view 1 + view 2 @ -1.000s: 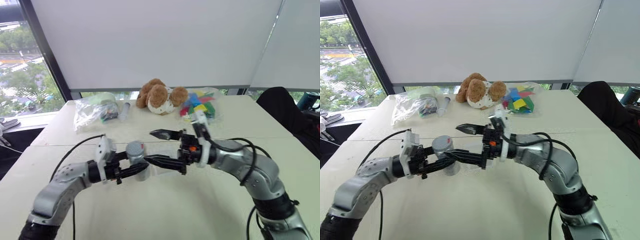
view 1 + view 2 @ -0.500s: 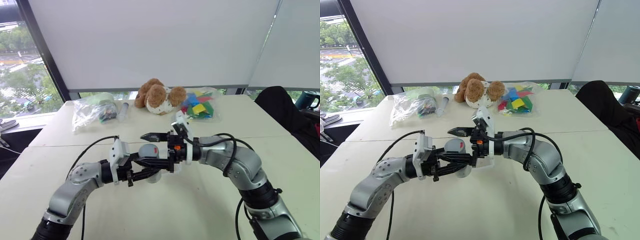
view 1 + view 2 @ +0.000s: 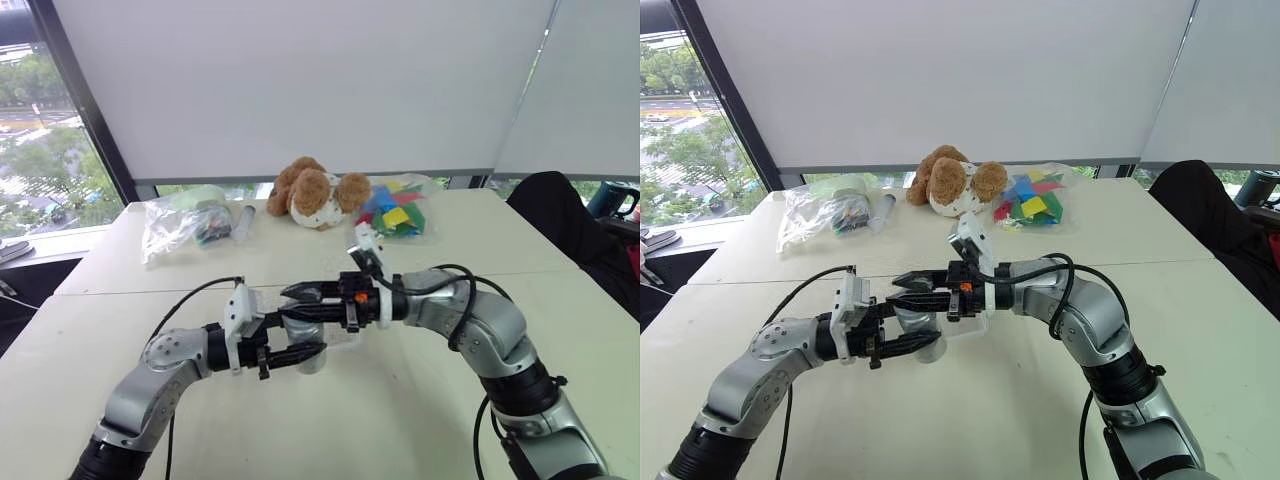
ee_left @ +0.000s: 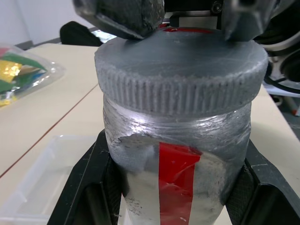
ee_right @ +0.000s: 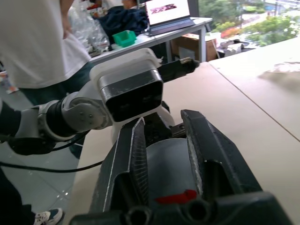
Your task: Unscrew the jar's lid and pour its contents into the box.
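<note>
Both my arms meet over the near-centre of the table (image 3: 560, 300).

L gripper (image 3: 305, 355): clamped on the jar (image 4: 176, 154), fingers (image 4: 82, 187) pressed to both sides of the body, below the lid. Jar upright, held off the tabletop, approx. mid-scene. Silvery wrap, red stripe running vertically down the front.

R gripper (image 3: 290, 294): part shut just over the lid (image 4: 180, 77), coming in level from the right, above my L one. Wrist cam shows both fingers (image 5: 133, 159) over the cap's top, inside its rim. Lid is grey w/ ribbed edge, sitting on the jar; no gap seen btw. lid & jar neck.

Contents: can't tell, jar is opaque.

Box (image 4: 40, 180): clear plastic tray, flat on the table just beside & below the jar, on its right/far side. Partly hidden by my grippers in head cam. Looks bare inside as far as I see.

Far side of table, L to R: clear bag of mixed items (image 3: 190, 222), a clear tube (image 3: 247, 221) beside it, a brown-and-white plush dog (image 3: 315, 192), then a bag of coloured blocks (image 3: 400, 212). All well apart from the jar.

R wrist cam bkgd: a person in a white top (image 5: 40, 42) standing by a desk w/ a laptop (image 5: 166, 11).
</note>
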Available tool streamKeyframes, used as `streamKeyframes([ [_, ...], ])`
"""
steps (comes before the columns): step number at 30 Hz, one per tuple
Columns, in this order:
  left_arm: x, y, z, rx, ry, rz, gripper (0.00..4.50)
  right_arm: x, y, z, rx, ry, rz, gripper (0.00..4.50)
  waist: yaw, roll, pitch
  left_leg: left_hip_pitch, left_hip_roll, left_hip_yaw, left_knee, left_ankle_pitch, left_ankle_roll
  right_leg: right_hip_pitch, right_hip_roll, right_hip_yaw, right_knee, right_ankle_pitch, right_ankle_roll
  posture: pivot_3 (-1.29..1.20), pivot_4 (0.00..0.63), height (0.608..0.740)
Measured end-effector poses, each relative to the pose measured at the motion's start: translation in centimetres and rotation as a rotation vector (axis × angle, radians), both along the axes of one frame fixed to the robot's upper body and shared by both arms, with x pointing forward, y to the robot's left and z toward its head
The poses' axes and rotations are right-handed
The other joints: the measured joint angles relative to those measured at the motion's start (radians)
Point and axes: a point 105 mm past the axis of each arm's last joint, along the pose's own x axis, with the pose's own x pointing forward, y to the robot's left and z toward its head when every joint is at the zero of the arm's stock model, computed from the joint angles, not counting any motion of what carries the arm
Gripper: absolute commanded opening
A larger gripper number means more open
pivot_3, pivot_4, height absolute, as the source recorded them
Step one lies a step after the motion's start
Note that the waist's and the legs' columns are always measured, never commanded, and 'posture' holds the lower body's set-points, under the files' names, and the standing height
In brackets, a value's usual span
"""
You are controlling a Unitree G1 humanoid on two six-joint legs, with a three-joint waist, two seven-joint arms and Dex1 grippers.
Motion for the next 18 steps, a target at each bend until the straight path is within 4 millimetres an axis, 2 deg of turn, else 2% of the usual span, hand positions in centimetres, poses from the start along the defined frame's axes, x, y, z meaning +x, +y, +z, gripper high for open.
streamKeyframes([
  [2, -0.1, 0.1, -0.1, 0.010, 0.002, -0.014, 2.10, 0.0, -0.6, -0.1, -0.011, 0.001, 0.024, 1.19, 0.000, 0.000, 0.000, 0.000, 0.000, 0.000, 0.000, 0.000, 0.000, 0.000, 0.000, 0.000, 0.000, 0.000, 0.000, 0.00, 0.150, 0.740],
  [4, -0.2, 0.0, -0.1, 0.008, -0.004, -0.018, 2.10, -0.1, -1.0, 0.1, 0.004, 0.053, 0.044, 1.71, 0.001, 0.000, 0.000, 0.000, 0.000, 0.000, 0.000, 0.000, 0.000, 0.000, 0.000, 0.000, 0.000, 0.000, 0.000, 0.00, 0.150, 0.740],
  [5, -0.2, 0.0, -0.1, 0.006, -0.006, -0.018, 2.10, -0.3, -1.2, 0.2, 0.008, 0.075, 0.064, 2.05, 0.001, 0.000, 0.000, 0.000, 0.000, 0.000, 0.000, 0.000, 0.000, 0.000, 0.000, 0.000, 0.000, 0.000, 0.000, 0.00, 0.150, 0.740],
  [9, -0.1, 0.0, 0.0, 0.010, -0.022, -0.014, 2.10, -0.8, -1.5, 0.4, 0.017, 0.071, 0.079, 4.16, 0.000, 0.000, 0.000, 0.000, 0.000, 0.000, 0.000, 0.000, 0.000, 0.000, 0.000, 0.000, 0.000, 0.000, 0.000, 0.00, 0.150, 0.740],
  [10, -0.1, 0.0, 0.0, 0.011, -0.023, -0.013, 2.10, -0.8, -1.5, 0.3, 0.015, 0.059, 0.069, 4.46, 0.000, 0.000, 0.000, 0.000, 0.000, 0.000, 0.000, 0.000, 0.000, 0.000, 0.000, 0.000, 0.000, 0.000, 0.000, 0.00, 0.150, 0.740],
  [18, -0.2, -0.2, -0.3, 0.019, -0.017, -0.017, 2.10, 0.3, -1.1, -1.0, -0.039, -0.027, -0.013, 4.46, 0.001, 0.000, 0.000, 0.000, 0.000, 0.000, 0.000, 0.000, 0.000, 0.000, 0.000, 0.000, 0.000, 0.000, 0.000, 0.00, 0.150, 0.740],
])
